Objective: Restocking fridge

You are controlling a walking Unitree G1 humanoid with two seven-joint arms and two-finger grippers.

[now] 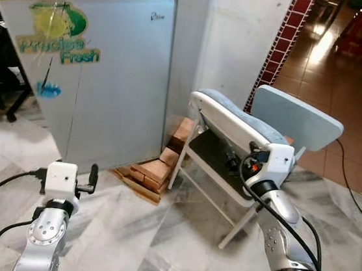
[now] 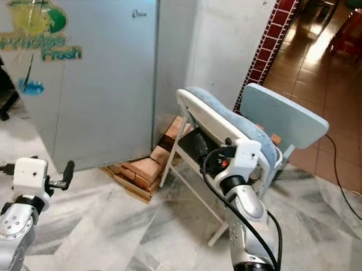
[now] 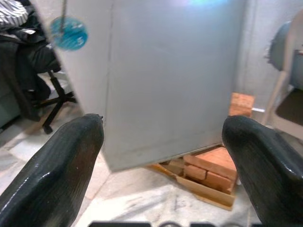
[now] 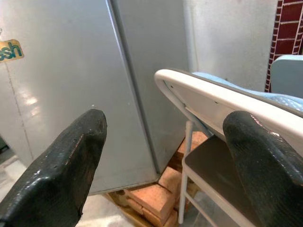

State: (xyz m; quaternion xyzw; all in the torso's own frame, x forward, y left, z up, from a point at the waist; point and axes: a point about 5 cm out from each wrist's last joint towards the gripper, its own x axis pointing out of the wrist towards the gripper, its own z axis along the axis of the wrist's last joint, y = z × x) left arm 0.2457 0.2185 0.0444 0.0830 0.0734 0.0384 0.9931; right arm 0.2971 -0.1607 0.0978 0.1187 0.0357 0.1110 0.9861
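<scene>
The floor point(image 1: 156, 237) is pale grey marble tile with darker veins, turning to glossy reddish-brown tile point(image 1: 344, 82) toward two o'clock. At about eleven o'clock a silver fridge point(image 1: 102, 81) stands on a low stack of bricks and wooden boards point(image 1: 152, 171) that pokes out at its lower corner. Just beside it, toward one o'clock, a white folding chair point(image 1: 232, 141) with a light blue seat pad stands on the marble. A black cable point(image 1: 351, 188) trails across the floor at three o'clock.
</scene>
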